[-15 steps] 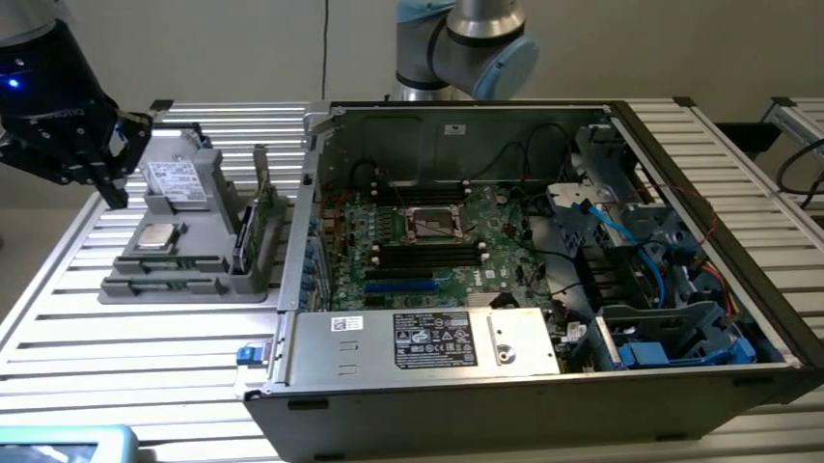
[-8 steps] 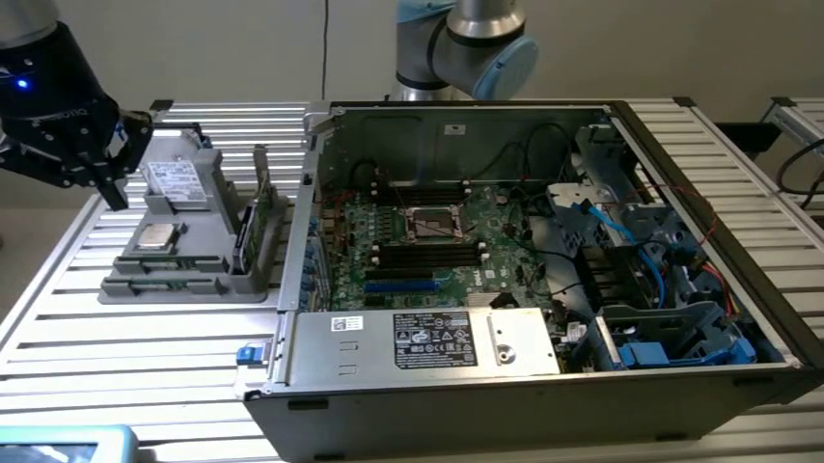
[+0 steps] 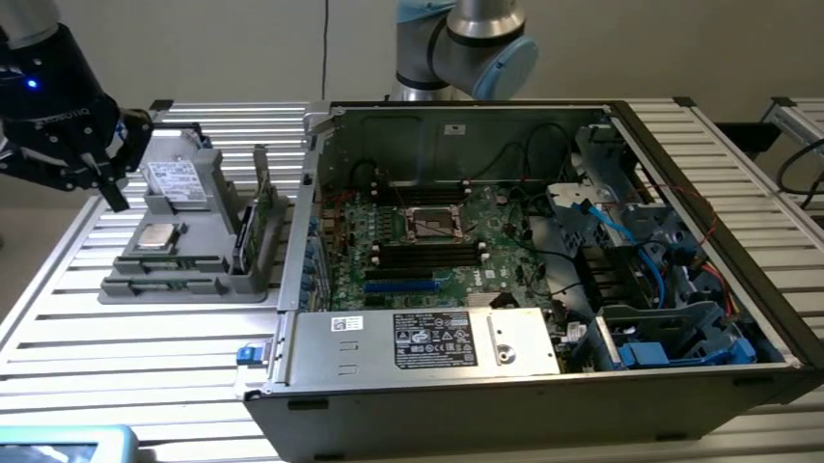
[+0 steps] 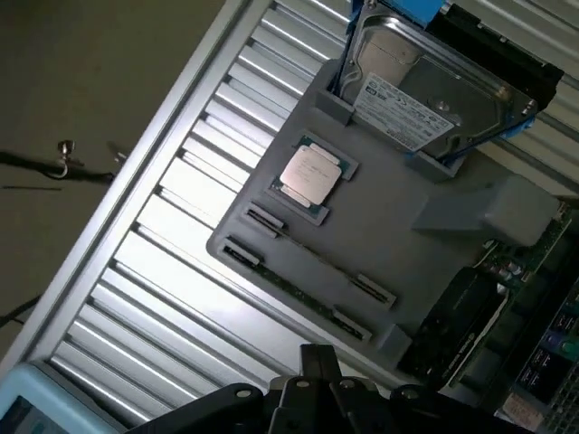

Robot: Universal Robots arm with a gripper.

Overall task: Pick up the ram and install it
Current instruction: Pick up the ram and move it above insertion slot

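Gripper closed, holding nothing; ram seated in tray.
The gripper [image 3: 110, 188] hangs at the exterior frame's upper left, beside the grey tray [image 3: 193, 285]; the ram [image 4: 294, 285] stands edge-on in a tray slot near the processor [image 4: 310, 174].

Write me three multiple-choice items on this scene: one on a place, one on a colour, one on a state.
1. Where does the grey tray sit?
A. inside the case
B. beside the case, at the exterior view's left
C. on top of the case

2. What colour is the motherboard?
A. red
B. white
C. green

3. How is the case?
A. open, insides showing
B. closed on all sides
C. wrapped in plastic

Key:
1 B: the tray stands outside the case wall on that side.
2 C: the board's surface is green.
3 A: the motherboard lies in plain view.
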